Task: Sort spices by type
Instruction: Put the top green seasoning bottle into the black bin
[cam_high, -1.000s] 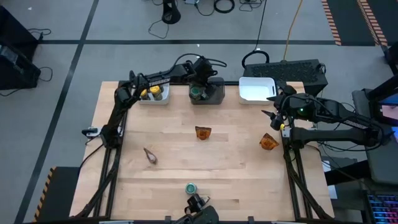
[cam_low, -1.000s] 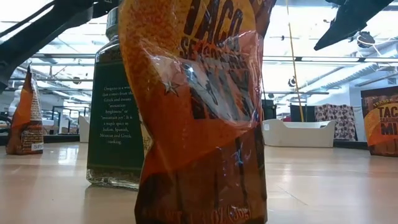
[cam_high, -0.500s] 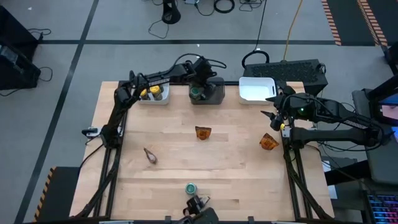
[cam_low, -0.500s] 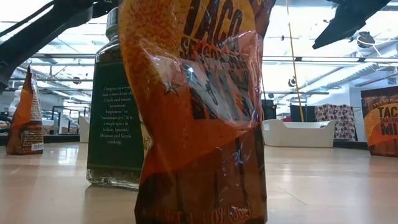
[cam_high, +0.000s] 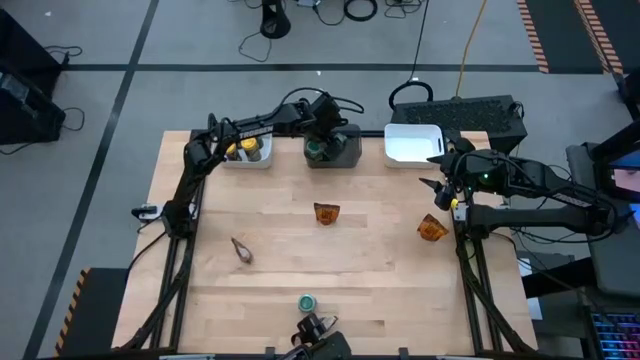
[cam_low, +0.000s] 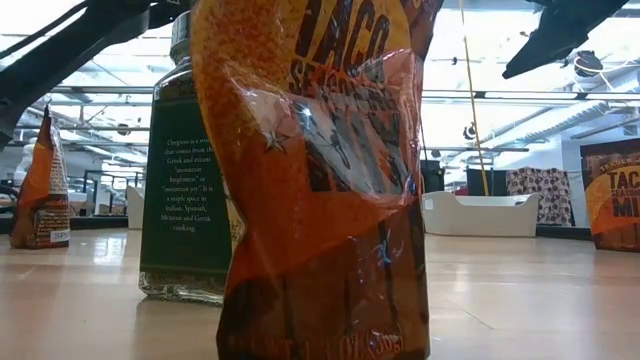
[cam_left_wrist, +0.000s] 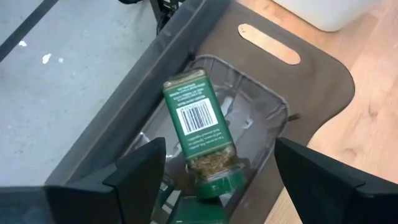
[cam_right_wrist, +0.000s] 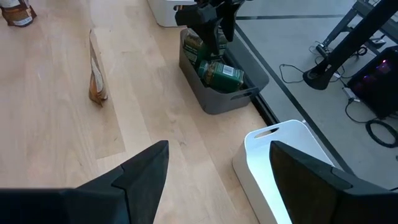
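Left wrist view shows my left fingers (cam_left_wrist: 214, 177) spread wide, holding nothing, above a green-lidded jar (cam_left_wrist: 200, 130) lying in the dark grey bin (cam_high: 333, 148) at the desk's far edge. My right fingers (cam_right_wrist: 217, 171) (also wide apart, empty) wait near the white bin (cam_high: 413, 144). Jars look rigid and slippery, best gripped across the body; the crinkly packets (cam_high: 326, 213) are light, soft, better pinched by the top.

wooden table (cam_high: 380, 280), dark grey bin (cam_high: 345, 150), two white bins (cam_high: 412, 145), floor cables (cam_high: 360, 10)

Nearest orange packet (cam_low: 320, 180), low view: "TACO" in large dark letters, line below partly hidden, unreadable. Packet at right edge (cam_low: 612, 195): "TACO", then "MI" cut off. Dark jar (cam_low: 185, 200) carries small white text beginning "Oregano is a…", rest too fine; green-lidded jar in the grey bin (cam_left_wrist: 200, 127) shows a barcode and small white print.
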